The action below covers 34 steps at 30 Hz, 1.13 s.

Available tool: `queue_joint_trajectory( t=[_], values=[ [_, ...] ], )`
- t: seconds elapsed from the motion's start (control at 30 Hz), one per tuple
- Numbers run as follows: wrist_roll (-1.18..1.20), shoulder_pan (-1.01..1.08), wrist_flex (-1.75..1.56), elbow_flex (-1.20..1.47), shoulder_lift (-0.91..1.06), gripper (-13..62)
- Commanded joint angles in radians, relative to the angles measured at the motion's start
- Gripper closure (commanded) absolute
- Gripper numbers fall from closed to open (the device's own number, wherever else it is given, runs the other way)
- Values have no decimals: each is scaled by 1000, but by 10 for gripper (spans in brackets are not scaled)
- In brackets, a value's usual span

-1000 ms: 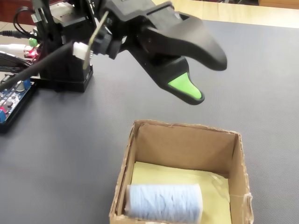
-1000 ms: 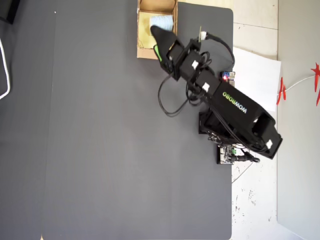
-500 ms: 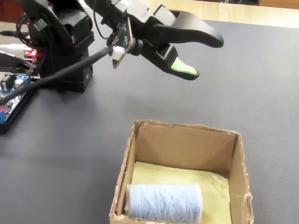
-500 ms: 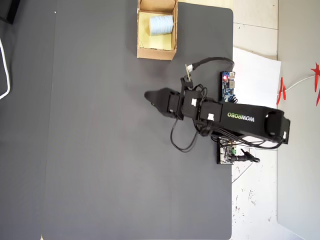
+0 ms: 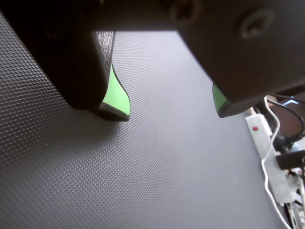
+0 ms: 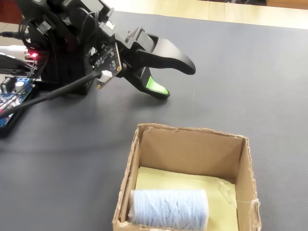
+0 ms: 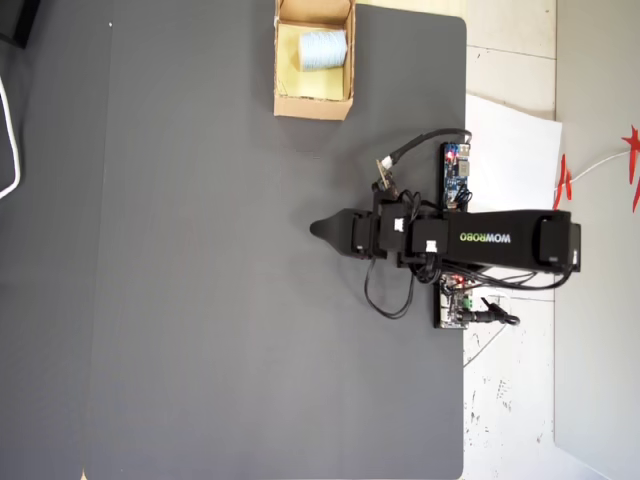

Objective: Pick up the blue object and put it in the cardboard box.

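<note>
A: Wrist view?
B: gripper point(image 5: 171, 112) spread wide, nothing between the green-lined jaws — only textured dark mat point(image 5: 157, 181) below. White power strip point(image 5: 267, 157) at right edge.

A: Fixed view?
B: gripper point(image 6: 175, 79) low over the mat, empty, well apart from the cardboard box point(image 6: 185, 144). blue object point(image 6: 169, 208) lies on its side inside the box, on the yellow floor, against the near-left wall.

A: Overhead?
B: cardboard box point(image 7: 313, 103) at the mat's top edge, blue object point(image 7: 322, 49) inside — arm point(image 7: 480, 240) stretched level mid-table, blue circuit board point(image 7: 455, 175) just beside it.
</note>
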Motion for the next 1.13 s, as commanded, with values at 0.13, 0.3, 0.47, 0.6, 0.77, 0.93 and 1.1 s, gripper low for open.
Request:
queue_joint_trajectory(
  t=[0.13, 0.3, 0.47, 0.6, 0.77, 0.93, 1.1],
  values=[
    [8, -6, 83, 38, 89, 145],
    [9, 5, 149, 38, 89, 146],
    [12, 9, 150, 38, 87, 147],
    [9, 12, 150, 37, 87, 147],
    [9, 12, 150, 38, 87, 147],
    [9, 12, 150, 38, 87, 147],
    [9, 12, 150, 38, 87, 147]
  ],
)
